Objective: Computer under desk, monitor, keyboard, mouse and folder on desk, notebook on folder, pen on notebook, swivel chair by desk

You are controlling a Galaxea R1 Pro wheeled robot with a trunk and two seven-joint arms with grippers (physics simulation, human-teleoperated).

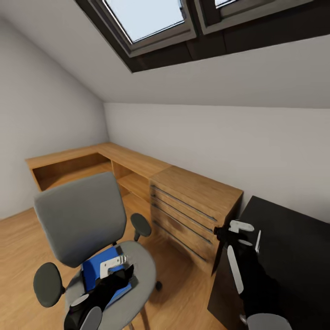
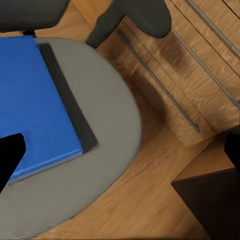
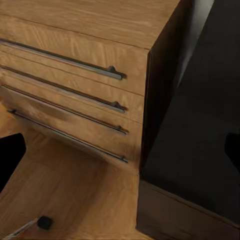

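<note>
The swivel chair stands at the lower left, with the blue folder flat on its grey seat. My left gripper hovers just over the folder's near edge. It is open, one dark fingertip over the folder's corner and the other off the seat's side. The black desk fills the lower right. My right gripper hangs open above the desk's left edge, holding nothing. The computer, monitor, keyboard, mouse and notebook are out of view.
A light wooden drawer unit with long bar handles stands against the desk's left side. A low wooden shelf runs along the walls behind the chair. Wooden floor lies between chair and desk. A skylight is overhead.
</note>
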